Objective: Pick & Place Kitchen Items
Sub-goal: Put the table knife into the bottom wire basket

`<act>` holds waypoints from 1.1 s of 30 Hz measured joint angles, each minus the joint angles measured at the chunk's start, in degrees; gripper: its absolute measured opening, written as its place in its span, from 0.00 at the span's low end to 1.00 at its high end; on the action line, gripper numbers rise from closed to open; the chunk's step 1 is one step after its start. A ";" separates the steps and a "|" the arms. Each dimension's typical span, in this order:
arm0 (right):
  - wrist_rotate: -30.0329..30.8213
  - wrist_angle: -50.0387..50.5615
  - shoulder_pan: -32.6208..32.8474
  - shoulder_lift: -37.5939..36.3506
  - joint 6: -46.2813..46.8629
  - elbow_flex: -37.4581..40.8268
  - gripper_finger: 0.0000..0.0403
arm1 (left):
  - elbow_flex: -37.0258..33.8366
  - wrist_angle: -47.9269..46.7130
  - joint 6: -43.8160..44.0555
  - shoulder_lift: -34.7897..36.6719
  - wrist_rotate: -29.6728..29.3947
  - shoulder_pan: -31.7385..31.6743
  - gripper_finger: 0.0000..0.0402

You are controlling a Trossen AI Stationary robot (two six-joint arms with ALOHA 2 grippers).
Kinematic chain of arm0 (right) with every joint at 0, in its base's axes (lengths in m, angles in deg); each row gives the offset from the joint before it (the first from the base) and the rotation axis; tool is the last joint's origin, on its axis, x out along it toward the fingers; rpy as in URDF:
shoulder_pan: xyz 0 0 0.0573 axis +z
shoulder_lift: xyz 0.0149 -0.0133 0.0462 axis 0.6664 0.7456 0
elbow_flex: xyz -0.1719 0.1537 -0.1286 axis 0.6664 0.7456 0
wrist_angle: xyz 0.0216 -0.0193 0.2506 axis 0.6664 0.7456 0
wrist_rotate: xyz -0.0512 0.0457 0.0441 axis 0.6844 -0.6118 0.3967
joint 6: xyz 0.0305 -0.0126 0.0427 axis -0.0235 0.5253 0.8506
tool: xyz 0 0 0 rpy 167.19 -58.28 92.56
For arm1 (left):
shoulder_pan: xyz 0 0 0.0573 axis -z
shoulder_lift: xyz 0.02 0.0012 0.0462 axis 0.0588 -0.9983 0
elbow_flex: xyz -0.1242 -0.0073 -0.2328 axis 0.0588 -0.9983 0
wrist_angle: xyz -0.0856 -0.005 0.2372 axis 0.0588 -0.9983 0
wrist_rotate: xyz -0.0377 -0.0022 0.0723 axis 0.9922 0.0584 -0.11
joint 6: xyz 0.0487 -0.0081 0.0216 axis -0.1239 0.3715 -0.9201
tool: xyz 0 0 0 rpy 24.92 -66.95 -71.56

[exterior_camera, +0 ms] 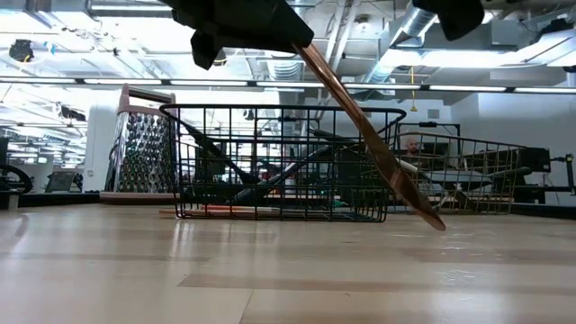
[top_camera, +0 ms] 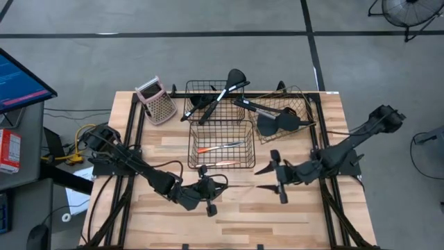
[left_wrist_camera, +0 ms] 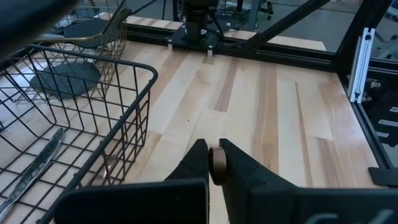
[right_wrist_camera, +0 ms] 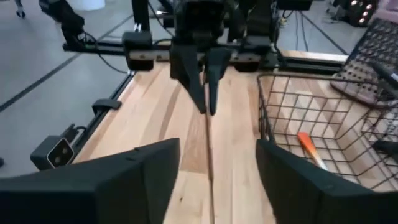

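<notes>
Farthest left on the desk (top_camera: pixel 166 208) stands a pink-topped grater (top_camera: pixel 155 101), not part of the job and well away from either set of fingers.

Next comes the left gripper (top_camera: pixel 210 186), hanging above the boards just in front of the near basket (top_camera: pixel 220 144). Its fingers (left_wrist_camera: pixel 198 163) are clamped together on a thin copper-handled utensil (exterior_camera: pixel 369 139); the wrist view shows the round handle end pinched between the two pads. In the low view the piece slants down from the fingers, and its tip appears to hover just off the wood, though contact cannot be ruled out. The basket wall lies just beside the fingers, so the drop looks like a short carry away.

Inside the near basket, beyond the left fingers, lie two orange-handled pieces (top_camera: pixel 220 148), already placed. The back basket (top_camera: pixel 211 97) holds black ladles and turners (top_camera: pixel 225 89), and the tilted basket (top_camera: pixel 288 111) to its right holds more black spatulas (top_camera: pixel 277 121).

The right gripper (top_camera: pixel 279 176) waits facing the left one across bare boards, fingers about half open, holding nothing.

By my reading the sorting is nearly finished: no loose utensil lies on the desk, and the held copper piece seems to be the last to go in.
</notes>
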 joint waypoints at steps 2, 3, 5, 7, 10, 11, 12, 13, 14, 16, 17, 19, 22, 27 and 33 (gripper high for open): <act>-0.96 -1.19 -0.36 1.77 0.02 0.00 0.54 | 0.00 0.07 0.11 0.00 -0.01 0.00 0.00; -1.33 -1.66 -0.60 2.61 0.06 0.00 0.57 | 0.00 0.10 0.12 0.00 -0.02 0.00 0.00; -2.51 -2.61 -1.20 4.12 0.09 0.00 0.59 | 0.00 0.46 0.12 0.00 -0.08 0.00 0.00; -3.30 -3.49 -1.70 5.00 0.66 0.00 0.61 | 0.00 1.27 0.13 0.27 -0.09 0.00 0.00; -3.78 -4.07 -2.18 4.73 3.08 -0.02 0.61 | 0.00 1.47 0.11 1.41 -0.41 0.11 0.00; -3.80 -4.06 -2.26 4.07 3.55 -0.01 0.60 | 0.00 1.31 -0.18 1.83 -0.59 0.13 0.00; -3.82 -4.11 -2.24 3.22 3.95 -0.02 0.60 | 0.00 1.32 -0.74 2.22 -0.74 0.13 0.00; -3.80 -4.19 -2.15 2.21 4.10 -0.02 0.60 | 0.00 1.27 -1.22 2.70 -0.95 0.13 0.00; -3.82 -4.17 -2.04 0.95 4.13 -0.02 0.59 | 0.00 1.13 -1.80 3.23 -1.37 0.13 0.00; -3.82 -4.18 -1.73 -2.13 4.13 -0.02 0.59 | 0.00 1.08 -3.35 4.10 -2.37 0.13 0.00; -3.82 -4.47 -1.71 -3.85 4.13 -0.02 0.58 | 0.00 0.87 -4.25 4.60 -2.74 0.13 0.00; -3.92 -4.53 -1.71 -7.80 4.53 -0.02 0.57 | 0.00 0.81 -5.82 5.75 -3.61 0.06 0.00; -3.92 -4.55 -1.72 -14.31 5.10 -0.02 0.57 | 0.00 0.98 -6.43 8.01 -5.24 -0.12 0.00; -3.52 -2.94 -1.80 -22.78 2.81 -0.04 0.57 | 0.00 1.49 -7.01 11.66 -6.07 -0.39 0.00; -0.11 0.96 -1.87 -26.90 2.18 -0.04 0.55 | 0.00 2.06 -9.19 16.07 -11.75 -0.81 0.00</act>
